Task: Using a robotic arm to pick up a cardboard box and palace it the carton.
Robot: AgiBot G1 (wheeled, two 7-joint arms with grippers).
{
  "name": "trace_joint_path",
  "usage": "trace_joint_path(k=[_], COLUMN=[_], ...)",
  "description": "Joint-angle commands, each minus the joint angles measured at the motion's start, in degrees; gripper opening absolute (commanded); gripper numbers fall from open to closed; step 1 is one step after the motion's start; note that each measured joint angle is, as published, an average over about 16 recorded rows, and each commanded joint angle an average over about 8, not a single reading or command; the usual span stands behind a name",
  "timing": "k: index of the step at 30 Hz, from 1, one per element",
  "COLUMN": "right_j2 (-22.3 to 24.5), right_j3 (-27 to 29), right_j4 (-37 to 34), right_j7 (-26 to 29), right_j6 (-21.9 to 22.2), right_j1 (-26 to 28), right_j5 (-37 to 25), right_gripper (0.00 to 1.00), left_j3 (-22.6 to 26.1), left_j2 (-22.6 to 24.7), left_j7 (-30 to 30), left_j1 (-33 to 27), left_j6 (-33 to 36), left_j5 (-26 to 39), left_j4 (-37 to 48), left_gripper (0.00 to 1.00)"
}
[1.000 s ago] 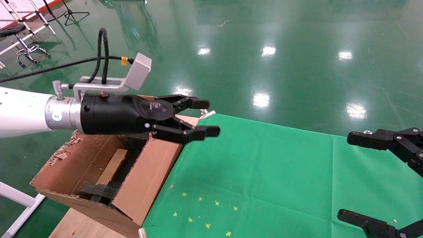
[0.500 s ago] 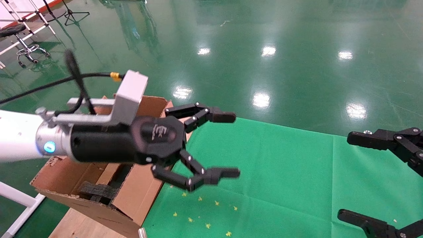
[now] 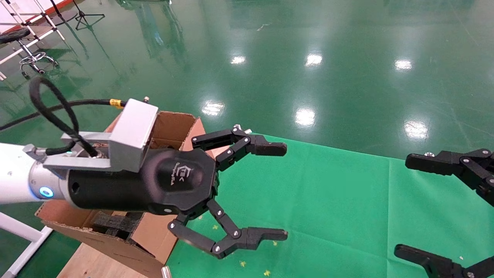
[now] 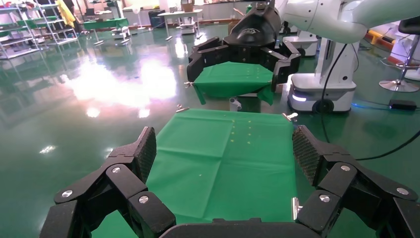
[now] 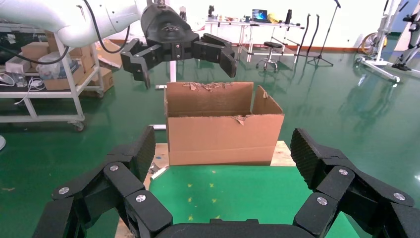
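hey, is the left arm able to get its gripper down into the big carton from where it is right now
Probably yes. The left gripper is open and empty, held above the green cloth beside the carton. The carton's flaps stand open. Black foam takes up part of the inside.

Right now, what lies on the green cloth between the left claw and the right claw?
In the head view, only bare green cloth with small yellow star marks lies between the open left claw and the open right claw. No cardboard box shows there.
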Motion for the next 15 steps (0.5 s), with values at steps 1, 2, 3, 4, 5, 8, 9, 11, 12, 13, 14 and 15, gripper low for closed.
trace_joint_path(k=[1, 2, 3, 4, 5, 8, 9, 11, 12, 13, 14, 15], right_j2=[0.0, 0.0, 0.0, 0.0, 0.0, 0.0, 0.0, 0.0, 0.0, 0.0, 0.0, 0.0], right_j3=[0.0, 0.0, 0.0, 0.0, 0.0, 0.0, 0.0, 0.0, 0.0, 0.0, 0.0, 0.0], right_j4=[0.0, 0.0, 0.0, 0.0, 0.0, 0.0, 0.0, 0.0, 0.0, 0.0, 0.0, 0.0], right_j7=[0.0, 0.0, 0.0, 0.0, 0.0, 0.0, 0.0, 0.0, 0.0, 0.0, 0.0, 0.0], right_j6=[0.0, 0.0, 0.0, 0.0, 0.0, 0.0, 0.0, 0.0, 0.0, 0.0, 0.0, 0.0], right_j1=[0.0, 0.0, 0.0, 0.0, 0.0, 0.0, 0.0, 0.0, 0.0, 0.0, 0.0, 0.0], right_j5=[0.0, 0.0, 0.0, 0.0, 0.0, 0.0, 0.0, 0.0, 0.0, 0.0, 0.0, 0.0], right_gripper=[1.0, 1.0, 1.0, 1.0, 1.0, 1.0, 1.0, 1.0, 1.0, 1.0, 1.0, 1.0], left_j3=[0.1, 0.2, 0.3, 0.4, 0.5, 0.6, 0.7, 0.8, 0.8, 0.9, 0.9, 0.9], left_j2=[0.0, 0.0, 0.0, 0.0, 0.0, 0.0, 0.0, 0.0, 0.0, 0.0, 0.0, 0.0], left_j7=[-0.1, -0.2, -0.2, -0.3, -0.3, -0.4, -0.4, -0.5, -0.5, -0.5, -0.5, -0.5], left_j1=[-0.2, -0.3, -0.4, -0.5, -0.6, -0.8, -0.9, -1.0, -1.0, -1.1, -1.1, -1.1], left_j6=[0.0, 0.0, 0.0, 0.0, 0.0, 0.0, 0.0, 0.0, 0.0, 0.0, 0.0, 0.0], left_j5=[0.0, 0.1, 0.2, 0.2, 0.3, 0.4, 0.5, 0.5, 0.6, 0.6, 0.6, 0.6], left_j4=[0.2, 0.3, 0.5, 0.6, 0.7, 0.9, 1.0, 1.1, 1.2, 1.2, 1.3, 1.3], left_gripper=[1.0, 1.0, 1.0, 1.0, 1.0, 1.0, 1.0, 1.0, 1.0, 1.0, 1.0, 1.0])
